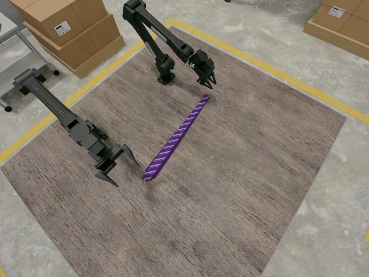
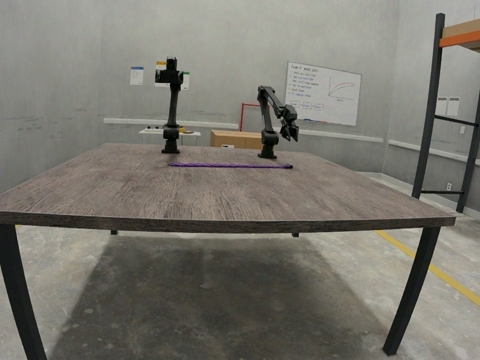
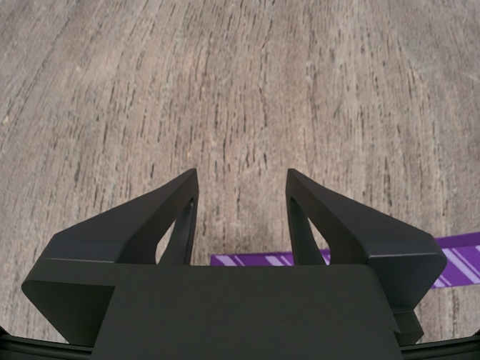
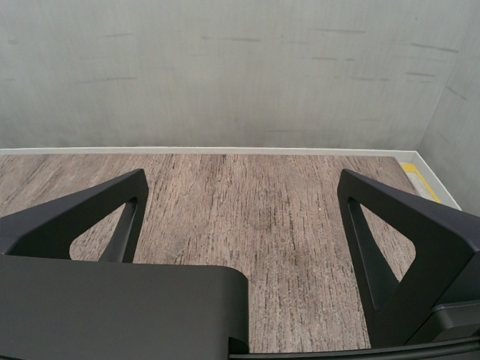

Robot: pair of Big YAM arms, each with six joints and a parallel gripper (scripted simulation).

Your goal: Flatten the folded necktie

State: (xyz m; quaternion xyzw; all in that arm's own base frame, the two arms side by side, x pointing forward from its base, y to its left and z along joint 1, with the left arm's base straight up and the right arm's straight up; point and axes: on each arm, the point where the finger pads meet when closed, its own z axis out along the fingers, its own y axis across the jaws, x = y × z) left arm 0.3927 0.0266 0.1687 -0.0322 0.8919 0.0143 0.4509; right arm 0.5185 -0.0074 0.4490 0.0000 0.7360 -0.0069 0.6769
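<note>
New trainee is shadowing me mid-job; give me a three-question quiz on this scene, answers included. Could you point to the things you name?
1. True or false: the black left gripper [image 1: 209, 85] [image 2: 291, 138] [image 3: 242, 179] grips the purple necktie with lilac stripes [image 1: 173, 139] [image 2: 230, 166] [image 3: 461, 263].
2. Which gripper's fingers stand wider apart: left or the black right one [image 1: 128, 176] [image 4: 243, 170]?
3. Fill in: the necktie lies on a brown wood-grain ____ [image 1: 238, 193] [image 2: 232, 193] [image 3: 240, 96] [image 4: 248, 216].

Key: 1 false; 2 right; 3 table
</note>
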